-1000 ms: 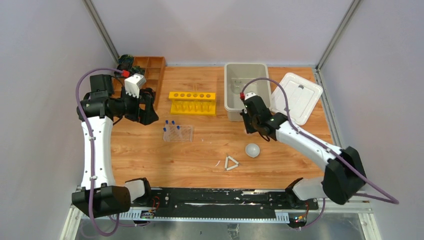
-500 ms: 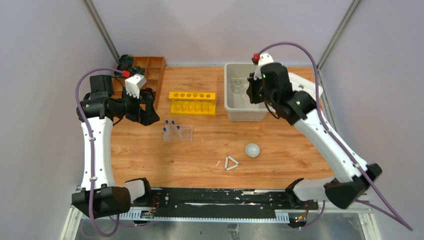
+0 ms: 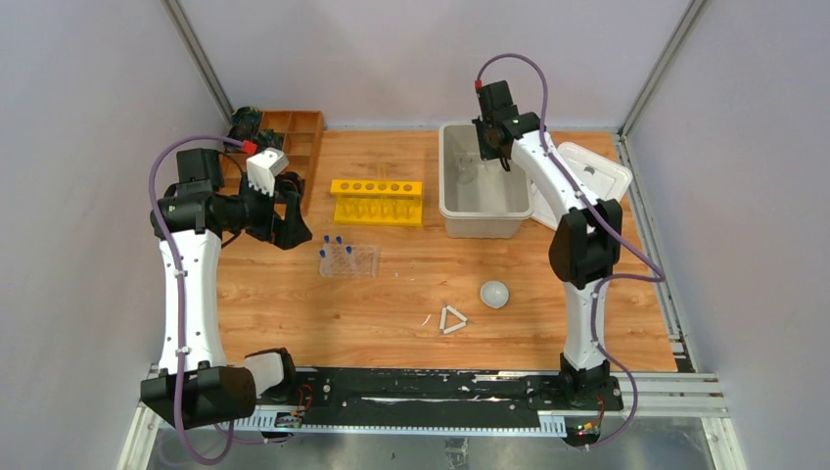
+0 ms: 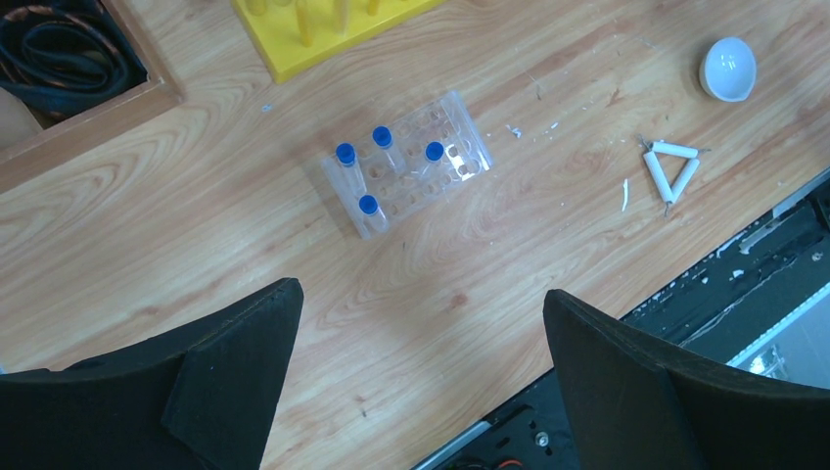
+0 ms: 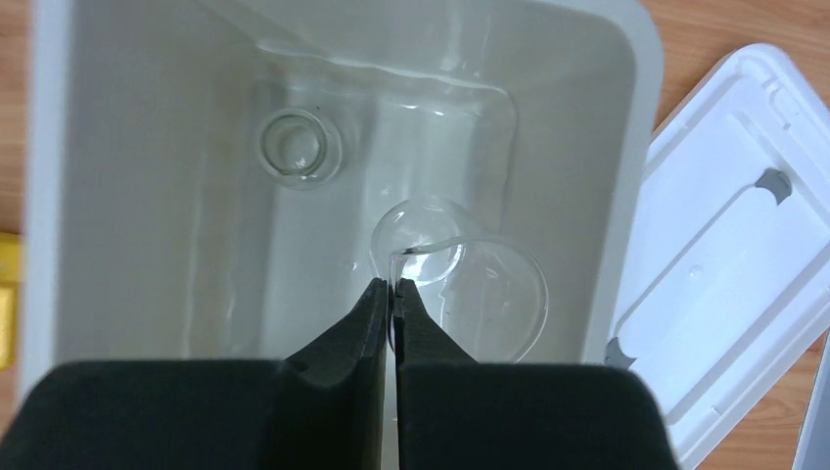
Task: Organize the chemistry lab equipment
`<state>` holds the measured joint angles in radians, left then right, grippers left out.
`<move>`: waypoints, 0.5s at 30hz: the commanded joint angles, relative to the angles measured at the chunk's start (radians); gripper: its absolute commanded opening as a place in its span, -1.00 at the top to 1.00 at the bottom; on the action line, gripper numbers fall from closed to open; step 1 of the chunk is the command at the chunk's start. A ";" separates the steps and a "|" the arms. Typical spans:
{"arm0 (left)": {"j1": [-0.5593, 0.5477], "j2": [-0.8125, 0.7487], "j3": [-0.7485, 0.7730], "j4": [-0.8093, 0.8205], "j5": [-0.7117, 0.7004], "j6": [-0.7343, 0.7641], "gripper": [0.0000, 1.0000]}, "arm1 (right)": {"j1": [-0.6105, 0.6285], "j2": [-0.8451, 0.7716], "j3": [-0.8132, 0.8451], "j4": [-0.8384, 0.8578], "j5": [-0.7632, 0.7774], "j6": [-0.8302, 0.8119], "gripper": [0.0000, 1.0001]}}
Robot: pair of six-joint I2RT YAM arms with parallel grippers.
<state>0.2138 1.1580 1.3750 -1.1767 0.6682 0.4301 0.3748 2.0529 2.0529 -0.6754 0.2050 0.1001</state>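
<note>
Right wrist view: the glass beaker (image 5: 494,294) is inside the grey bin (image 5: 617,147), its thin rim clamped between the closed fingers of the right tool (image 5: 394,294); we cannot tell whether it touches the bin floor. A second round glass piece (image 5: 299,145) stands on that floor, apart from it. The white lid (image 5: 729,245) lies just beside the bin.

From above, we see the right arm now stretched up over the bin's far edge. Half a second ago it was over the bin's right side, and a second ago in front of the bin.

The left tool (image 4: 421,294) has not moved. Its fingers are wide apart above the worktop (image 4: 196,225), near the clear tube rack (image 4: 411,176) with its four blue-capped tubes (image 4: 382,137). The white dish (image 4: 727,69) and small triangle (image 4: 670,174) lie where they were.
</note>
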 commanded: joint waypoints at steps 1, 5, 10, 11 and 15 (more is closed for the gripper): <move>0.004 -0.009 -0.010 -0.012 -0.001 0.038 -1.00 | -0.019 0.084 0.080 -0.019 0.053 -0.054 1.00; 0.004 0.011 -0.011 -0.012 -0.005 0.036 -1.00 | -0.034 0.177 0.121 -0.009 0.047 -0.060 1.00; 0.004 0.011 -0.015 -0.012 -0.002 0.045 -1.00 | -0.047 0.258 0.148 0.010 0.025 -0.057 1.00; 0.004 0.011 -0.015 -0.012 0.000 0.047 -1.00 | -0.050 0.272 0.155 0.012 0.022 -0.061 1.00; 0.004 0.014 -0.012 -0.012 -0.001 0.053 -1.00 | -0.051 0.321 0.177 0.013 0.026 -0.072 1.00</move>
<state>0.2138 1.1694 1.3666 -1.1824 0.6651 0.4644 0.3401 2.3348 2.1857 -0.6727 0.2253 0.0544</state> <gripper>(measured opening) 0.997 0.049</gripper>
